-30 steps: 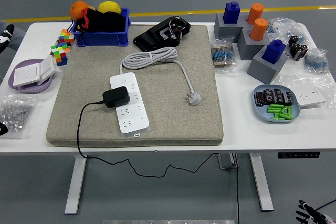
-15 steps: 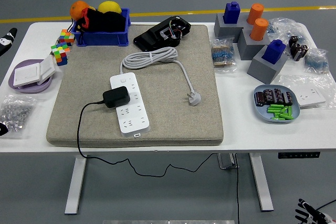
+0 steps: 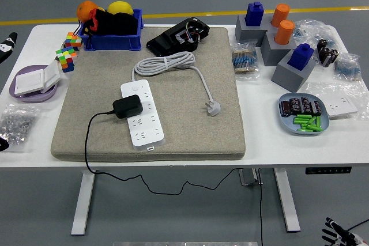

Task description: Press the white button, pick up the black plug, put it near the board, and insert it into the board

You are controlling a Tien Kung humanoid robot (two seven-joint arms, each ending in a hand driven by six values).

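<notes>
Since the frame before, my left robot hand (image 3: 4,46) had slipped a little further off the left edge, while the things on the table did not move. Only a black-and-white sliver of it showed there, so I could not tell whether it was spread or curled. My right robot hand (image 3: 337,236) hung far below the white table (image 3: 288,142) at the lower right corner, its black fingers looking loosely spread and holding nothing. On the grey felt mat (image 3: 190,125) lay the white rectangular power strip (image 3: 142,113), and the black plug adapter (image 3: 127,106) sat in it near its middle, its thin black cable (image 3: 87,142) trailing over the table's near edge. The strip's white button (image 3: 135,84) lay at its far end, untouched.
</notes>
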